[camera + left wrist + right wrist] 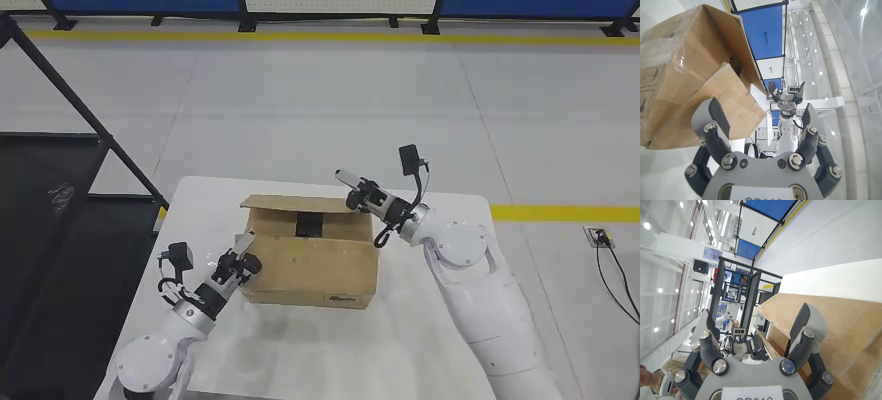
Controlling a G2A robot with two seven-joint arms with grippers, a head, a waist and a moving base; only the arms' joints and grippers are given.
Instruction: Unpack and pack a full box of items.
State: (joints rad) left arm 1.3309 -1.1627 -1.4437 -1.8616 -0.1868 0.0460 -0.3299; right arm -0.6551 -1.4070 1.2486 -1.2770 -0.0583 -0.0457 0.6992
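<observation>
Cardboard box at the middle of the white table, seen from above, with one arm at each end. You have the left gripper at the box's left end, near the front corner. Its fingers are spread wide, and one lies in front of a side flap that stands out from the box. Whether that finger touches the cardboard cannot be told. You have the right gripper at the far right corner, just beside the end of the lifted far top flap. Its fingers are likewise spread apart, one of them in front of the flap's face. The top of the box is partly open: a dark gap shows between the far top flap and the near top flap, and what lies inside cannot be made out. Clear tape clings, wrinkled, to the side of the box facing the left wrist.
</observation>
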